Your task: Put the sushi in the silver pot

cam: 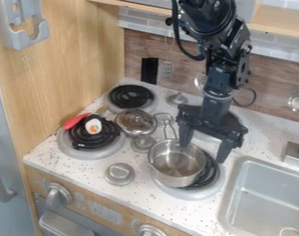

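My gripper [203,150] hangs over the right part of the stove, open, with nothing seen between its fingers. One finger is above the back rim of the silver pot [175,166], the other to the pot's right. The pot stands upright on the front right burner, its handle toward the back, and its inside looks empty. The sushi [93,126], white with an orange and green centre, lies on the front left burner [84,142], well left of the gripper.
A red-handled object [76,120] lies beside the sushi. Between the left burners and the pot are a metal lid [136,122] and a silver knob [120,174]. The sink [263,198] is at the right, a wooden wall [59,78] at the left.
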Robot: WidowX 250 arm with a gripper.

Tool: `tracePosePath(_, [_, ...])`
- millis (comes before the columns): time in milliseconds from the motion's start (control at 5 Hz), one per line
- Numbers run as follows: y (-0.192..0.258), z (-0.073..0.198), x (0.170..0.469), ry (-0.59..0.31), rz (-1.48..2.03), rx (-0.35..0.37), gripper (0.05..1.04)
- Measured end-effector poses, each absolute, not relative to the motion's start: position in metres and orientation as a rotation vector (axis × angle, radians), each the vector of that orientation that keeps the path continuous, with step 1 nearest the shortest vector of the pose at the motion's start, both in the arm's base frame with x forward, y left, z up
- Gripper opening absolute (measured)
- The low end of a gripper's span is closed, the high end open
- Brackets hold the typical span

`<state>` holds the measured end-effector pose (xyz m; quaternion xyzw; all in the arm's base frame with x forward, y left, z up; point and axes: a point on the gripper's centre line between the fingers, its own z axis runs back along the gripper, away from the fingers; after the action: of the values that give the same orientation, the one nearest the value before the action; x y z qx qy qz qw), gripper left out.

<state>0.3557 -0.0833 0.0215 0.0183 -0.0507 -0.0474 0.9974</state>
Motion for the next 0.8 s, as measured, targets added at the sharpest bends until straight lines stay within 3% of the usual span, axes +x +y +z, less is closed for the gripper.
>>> tracePosePath(200, [-0.082, 0.010, 0.352, -0.067, -0.091, 0.039, 1.000])
tracePosePath(800, [0.046, 0.028, 0.369, 0.004, 0.283, 0.023, 1.000])
